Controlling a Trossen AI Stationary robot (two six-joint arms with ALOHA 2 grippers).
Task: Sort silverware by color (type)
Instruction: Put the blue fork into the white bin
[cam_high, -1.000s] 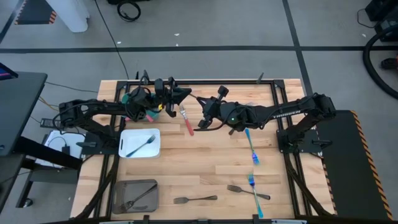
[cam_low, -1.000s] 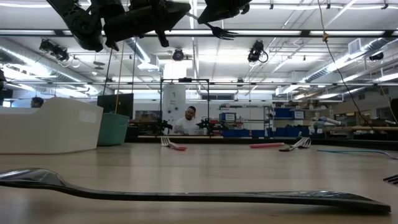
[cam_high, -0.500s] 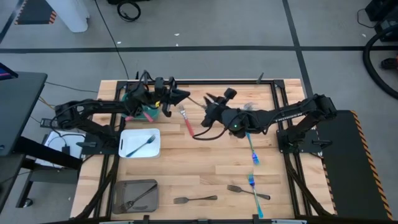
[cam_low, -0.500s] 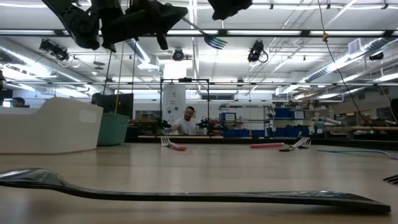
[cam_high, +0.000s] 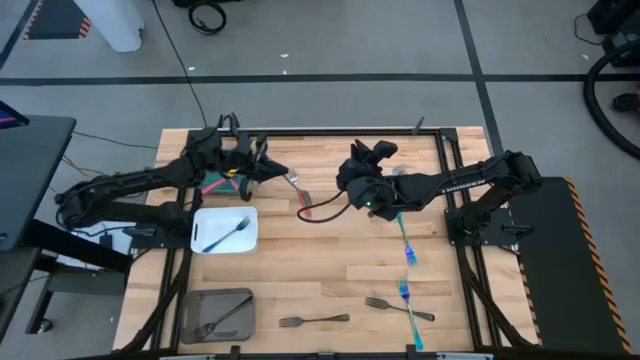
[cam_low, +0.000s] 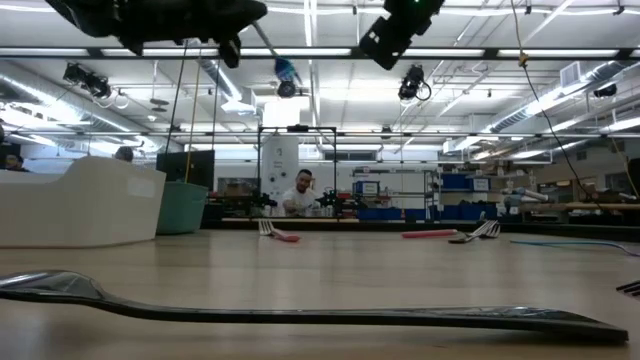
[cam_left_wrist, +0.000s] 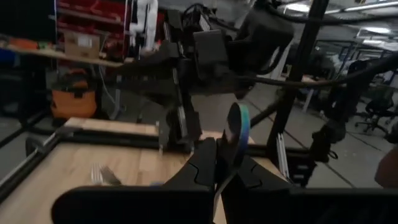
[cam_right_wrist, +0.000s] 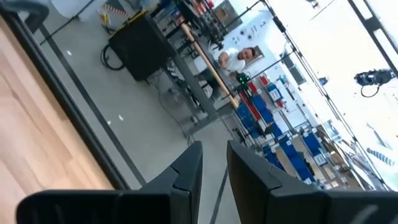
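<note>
My left gripper (cam_high: 268, 170) (cam_left_wrist: 219, 149) hangs above the table's far left, shut on a slim blue utensil (cam_left_wrist: 238, 127) (cam_low: 285, 68). My right gripper (cam_high: 358, 155) (cam_right_wrist: 214, 149) hovers open and empty above the far middle, apart from the utensil. A red-handled fork (cam_high: 301, 196) lies flat on the table between the two arms. Two blue utensils (cam_high: 405, 240) (cam_high: 410, 312) lie to the right. Grey forks (cam_high: 315, 320) (cam_high: 395, 305) lie near the front edge. My left gripper pinches the blue utensil between its two fingers, with the fingers about level. The rounded blue end (cam_left_wrist: 236, 121) sticks out past the fingertips. The rest of the utensil is partly hidden behind the fingers. The utensil is lifted clear of the table.
A white bin (cam_high: 205, 243) holds one fork, and a grey bin (cam_high: 195, 300) at the front left holds another. A green bin (cam_low: 182, 205) stands at the far left, partly under my left arm. People sit in the room beyond the far edge (cam_low: 300, 195).
My right gripper has come off the blue utensil that both grippers had between them, and has turned toward the far edge. My left gripper has stayed shut on the utensil, drawn back toward the table's left edge with it, and tipped up to level.
</note>
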